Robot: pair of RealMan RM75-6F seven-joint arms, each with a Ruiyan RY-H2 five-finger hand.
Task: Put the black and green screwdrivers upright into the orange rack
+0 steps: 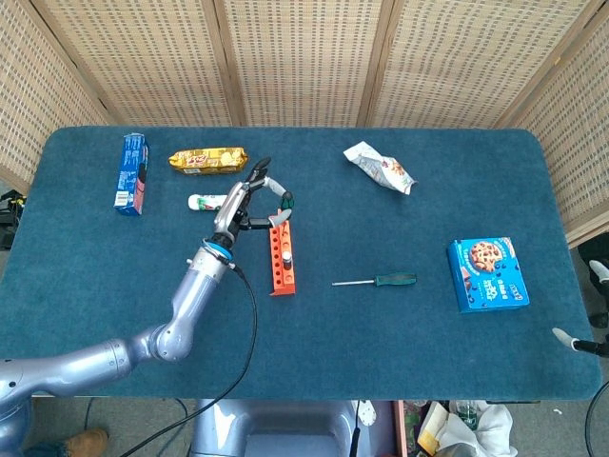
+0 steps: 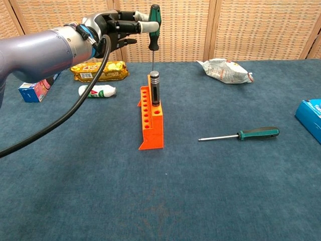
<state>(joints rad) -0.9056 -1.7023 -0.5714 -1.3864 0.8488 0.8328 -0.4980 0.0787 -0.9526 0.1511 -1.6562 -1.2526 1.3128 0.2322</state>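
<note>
The left hand [image 2: 113, 26] gripped a green-handled screwdriver [image 2: 154, 31] by its handle, shaft pointing down, above the far end of the orange rack [image 2: 152, 119] (whether the tip had entered a hole could not be told). In the head view the same hand [image 1: 249, 197] hovered at the rack's [image 1: 282, 257] far end with the handle [image 1: 285, 203] between its fingers. A black screwdriver [image 2: 155, 88] stood upright in the rack nearer the near end. A second green screwdriver [image 2: 239, 135] lay flat on the blue table [image 2: 225, 201], well to the right of the rack, handle to the right. Left of the rack lay a white tube [image 2: 97, 91], with a gold packet [image 2: 99, 70] and a blue box [image 2: 36, 88] farther off. A crumpled white bag [image 2: 225, 70] lay far right, and a blue cookie box [image 1: 487, 273] at the right edge. The right hand's fingers were in view at the right edge of the head view.
</note>
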